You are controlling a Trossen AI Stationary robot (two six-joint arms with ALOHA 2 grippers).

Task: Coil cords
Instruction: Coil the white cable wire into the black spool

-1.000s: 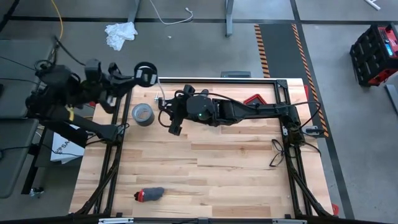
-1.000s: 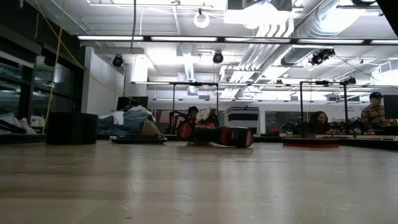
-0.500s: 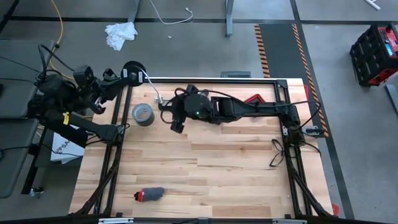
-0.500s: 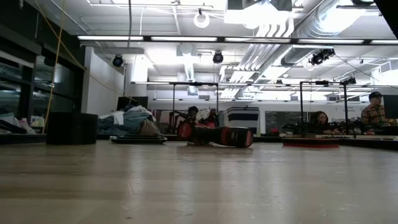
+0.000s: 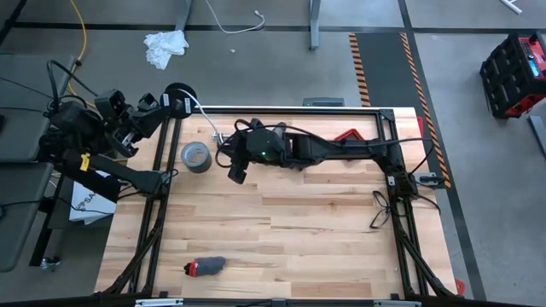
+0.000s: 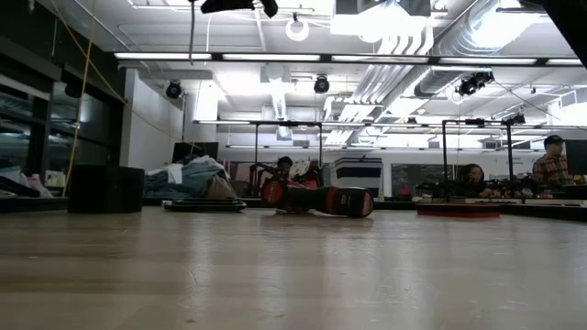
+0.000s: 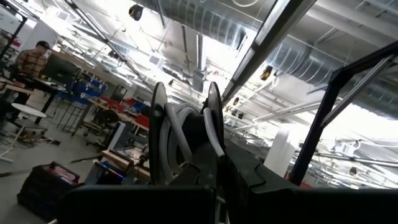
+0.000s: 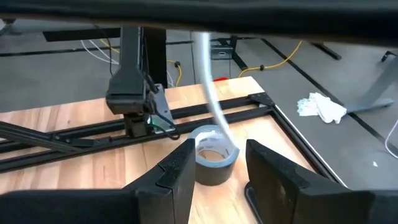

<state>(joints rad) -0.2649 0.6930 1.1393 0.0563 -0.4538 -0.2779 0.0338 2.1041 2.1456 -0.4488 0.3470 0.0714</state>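
since the earlier frame the black disc (image 5: 180,92) is being carried further toward the upper left of the high view, past the desk (image 5: 281,230) edge, pinched by the left pincer (image 5: 167,103). the white cable (image 5: 207,116) is being stretched to the right pincer (image 5: 229,152), which is part open; it could be snagged on the frame or pulled loose.

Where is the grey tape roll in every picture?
High view: the tape roll lies on the table near its far left corner, left of the right arm's gripper.
Low view: not in it.
Left wrist view: not in it.
Right wrist view: the roll sits ahead, between the two dark fingers.
Shared landmark: the white cable runs close by the roll in the high view and hangs in front of it in the right wrist view.
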